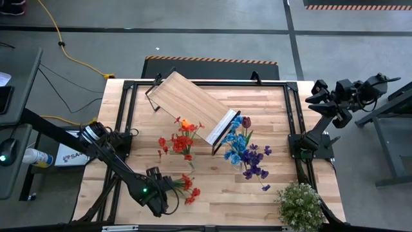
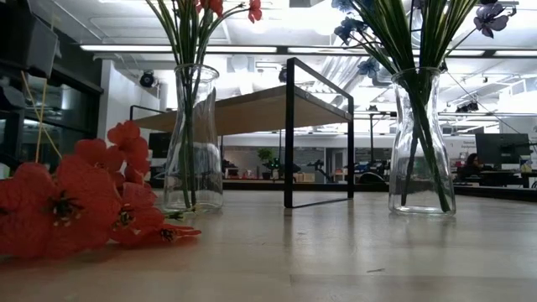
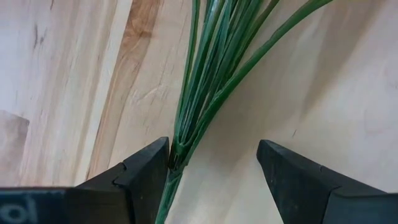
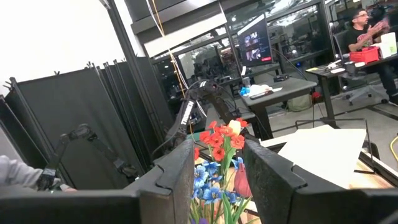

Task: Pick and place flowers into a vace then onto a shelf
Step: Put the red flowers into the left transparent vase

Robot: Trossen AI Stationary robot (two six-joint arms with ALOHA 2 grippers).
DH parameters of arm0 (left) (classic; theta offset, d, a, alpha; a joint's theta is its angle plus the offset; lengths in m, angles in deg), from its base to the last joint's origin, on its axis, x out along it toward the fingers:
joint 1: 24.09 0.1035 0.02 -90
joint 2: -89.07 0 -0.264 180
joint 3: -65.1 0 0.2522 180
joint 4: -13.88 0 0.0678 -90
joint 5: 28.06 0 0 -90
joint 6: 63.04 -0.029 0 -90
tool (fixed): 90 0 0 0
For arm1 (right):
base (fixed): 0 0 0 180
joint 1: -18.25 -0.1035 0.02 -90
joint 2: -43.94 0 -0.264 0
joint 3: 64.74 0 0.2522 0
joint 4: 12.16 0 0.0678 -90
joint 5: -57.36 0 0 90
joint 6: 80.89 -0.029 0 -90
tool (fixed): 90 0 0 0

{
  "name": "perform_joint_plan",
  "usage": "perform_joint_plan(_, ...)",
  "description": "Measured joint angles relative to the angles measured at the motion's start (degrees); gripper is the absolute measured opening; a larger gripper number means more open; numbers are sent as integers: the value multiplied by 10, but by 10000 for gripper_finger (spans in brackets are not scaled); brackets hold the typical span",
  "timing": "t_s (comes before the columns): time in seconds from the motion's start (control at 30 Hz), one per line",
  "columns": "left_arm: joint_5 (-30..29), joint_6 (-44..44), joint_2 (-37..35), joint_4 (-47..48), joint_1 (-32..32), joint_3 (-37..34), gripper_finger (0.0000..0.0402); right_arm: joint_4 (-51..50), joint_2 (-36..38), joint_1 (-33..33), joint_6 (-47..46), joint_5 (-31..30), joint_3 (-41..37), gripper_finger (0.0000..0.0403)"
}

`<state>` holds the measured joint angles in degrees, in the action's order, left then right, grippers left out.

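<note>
Flowers stand in two glass vases, red bunch (image 1: 182, 140) and blue-purple bunch (image 1: 246, 152), beside one shelf (image 1: 190, 102); a third red bunch (image 1: 187, 187) lies on the table's near edge. Left gripper (image 3: 214, 165), jaws spread wide, straddles its stems, one finger (image 3: 146, 168) touching. Right gripper (image 4: 219, 165) hangs parted and empty over the table's far right corner.

The left arm (image 1: 109, 158) is dark, almost black, built of long slim links with rounded joint housings; near the near edge of the table (image 1: 257, 200) a small green light glows on its wrist; the joint at its base is just as dark. The left gripper (image 3: 214, 174) has two black fingers (image 3: 146, 171) with flat, angular, matte faces. The right arm (image 1: 328, 116) beside the table's right edge is equally black, with blocky housings and thin cables; the fingers of the right gripper (image 4: 217, 168) are dark, with stepped edges.
</note>
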<state>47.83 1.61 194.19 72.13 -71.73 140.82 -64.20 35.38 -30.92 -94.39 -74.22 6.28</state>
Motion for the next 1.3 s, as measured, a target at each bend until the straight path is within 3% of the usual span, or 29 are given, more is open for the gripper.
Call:
perform_joint_plan(0.73, -30, 1, 3, 20, 0, 29, 278, -1, 0, 0, 11, 0, 0, 130)
perform_joint_plan(0.9, -15, 4, 3, 19, 1, 29, 218, -1, 0, 0, 11, 0, 0, 129)
perform_joint_plan(1.23, 41, 54, 2, 0, 1, 30, 41, -1, 0, 0, 7, 4, 0, 129)
perform_joint_plan(1.3, 60, 67, 1, -15, 1, 30, 37, -1, 0, 0, 6, 4, 0, 130)
